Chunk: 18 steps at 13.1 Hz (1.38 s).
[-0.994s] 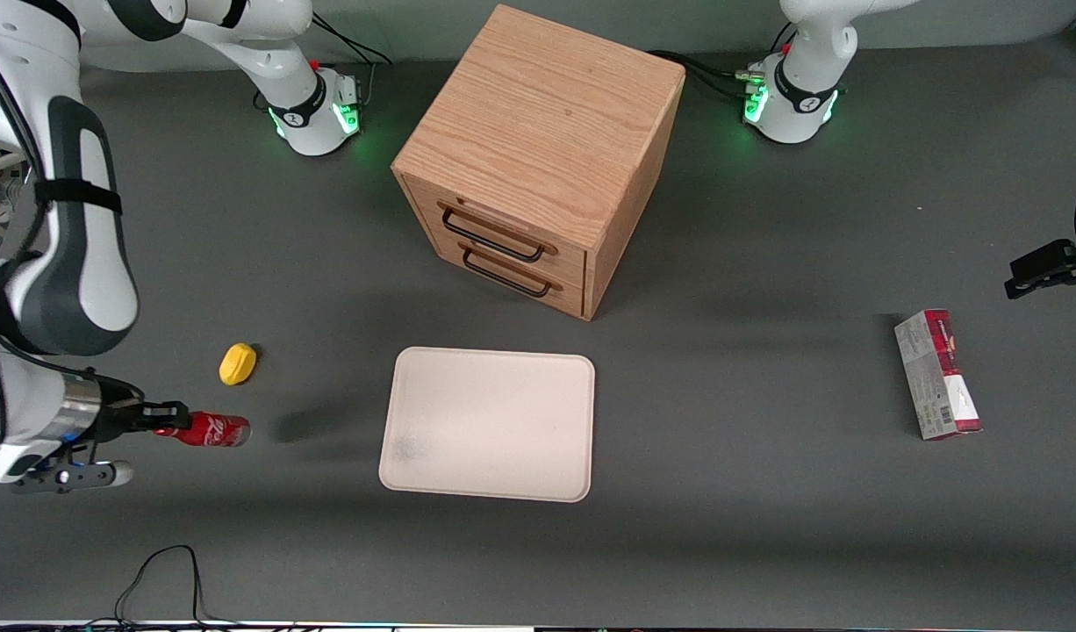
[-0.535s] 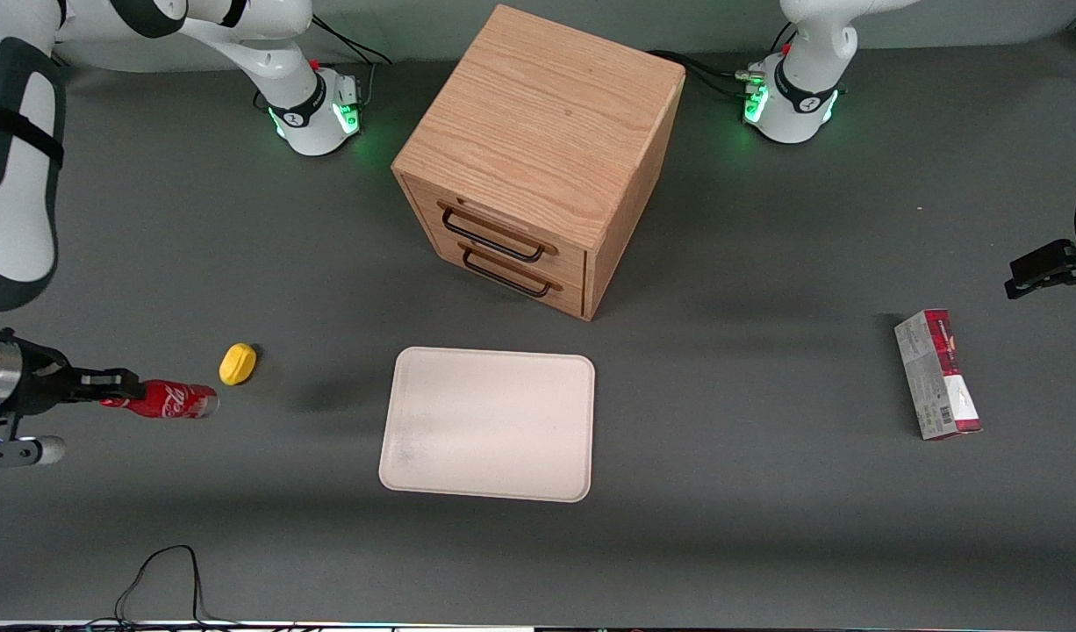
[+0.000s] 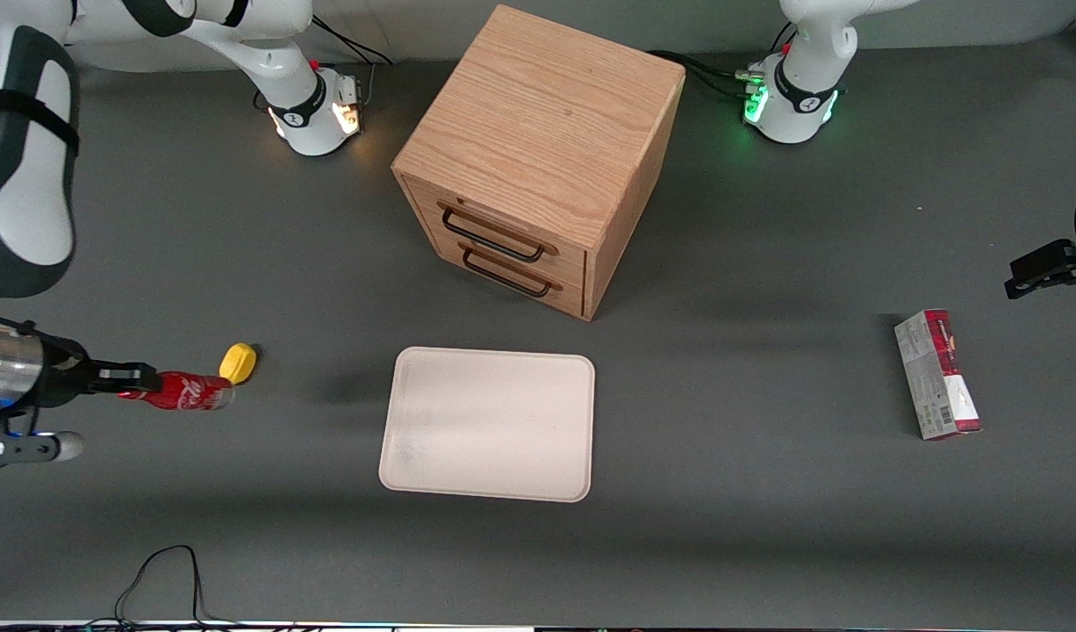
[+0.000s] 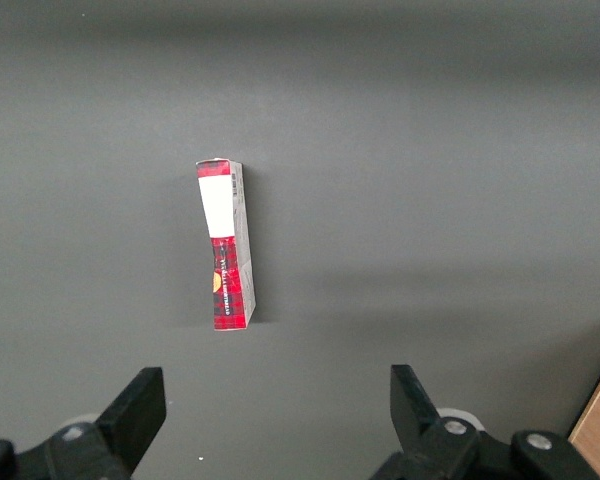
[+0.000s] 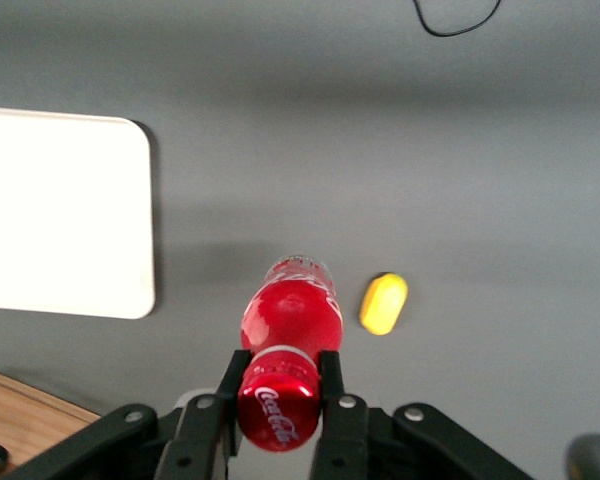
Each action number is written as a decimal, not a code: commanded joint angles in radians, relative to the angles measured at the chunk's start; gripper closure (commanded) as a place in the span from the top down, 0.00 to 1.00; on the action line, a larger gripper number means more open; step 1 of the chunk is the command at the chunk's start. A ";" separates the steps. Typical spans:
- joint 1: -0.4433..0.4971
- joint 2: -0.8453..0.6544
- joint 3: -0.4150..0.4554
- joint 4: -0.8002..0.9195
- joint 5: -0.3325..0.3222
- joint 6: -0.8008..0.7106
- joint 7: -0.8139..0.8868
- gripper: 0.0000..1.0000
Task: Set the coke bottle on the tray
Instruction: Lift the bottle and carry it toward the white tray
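Gripping the coke bottle (image 3: 180,391) by its red cap, the right arm's gripper (image 3: 140,380) hangs above the table at the working arm's end, its two black fingers (image 5: 329,372) pinching the cap from both sides. In the wrist view the bottle (image 5: 291,322) hangs cap-up below the gripper (image 5: 280,385), its base toward the grey table (image 3: 766,491) and clear of it. In the front view, taking the tray (image 3: 489,423) as the centre of a clock face, the bottle sits out at about nine o'clock, well apart from the tray's rim. A small yellow lemon-shaped object (image 3: 238,362) lies on the table just beside the bottle's base and a little farther from the front camera. Farther again, at about twelve o'clock from the tray, stands a wooden drawer cabinet (image 3: 538,158) with two black-handled drawers (image 3: 503,254) facing the tray. At three o'clock, toward the parked arm's end of the table, lies a red and white carton (image 3: 936,374), flat on its side.
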 commanded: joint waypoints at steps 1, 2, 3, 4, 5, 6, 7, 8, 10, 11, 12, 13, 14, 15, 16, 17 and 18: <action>0.088 0.049 0.004 0.054 -0.015 0.046 0.168 0.00; 0.124 0.069 0.004 0.056 -0.013 0.088 0.226 0.00; 0.151 0.088 0.004 0.066 -0.013 0.131 0.286 0.00; 0.165 0.109 0.010 0.086 -0.009 0.172 0.341 0.00; 0.171 0.123 0.034 0.097 -0.009 0.203 0.381 0.00; 0.171 0.128 0.056 0.097 -0.010 0.224 0.412 0.00; 0.174 0.132 0.059 0.097 -0.009 0.240 0.426 0.00; 0.195 0.137 0.059 0.097 -0.009 0.243 0.428 0.00; 0.212 0.146 0.059 0.096 -0.010 0.272 0.457 0.00; 0.229 0.164 0.056 0.097 -0.010 0.275 0.462 0.00; 0.235 0.168 0.058 0.096 -0.012 0.290 0.468 0.00; 0.237 0.174 0.058 0.096 -0.010 0.292 0.469 0.00; 0.246 0.184 0.056 0.094 -0.012 0.292 0.469 0.00; 0.249 0.194 0.056 0.090 -0.013 0.292 0.469 0.00; 0.249 0.201 0.056 0.087 -0.013 0.292 0.469 0.00; 0.248 0.217 0.055 0.085 -0.013 0.292 0.471 0.00; 0.249 0.230 0.053 0.082 -0.013 0.292 0.478 0.00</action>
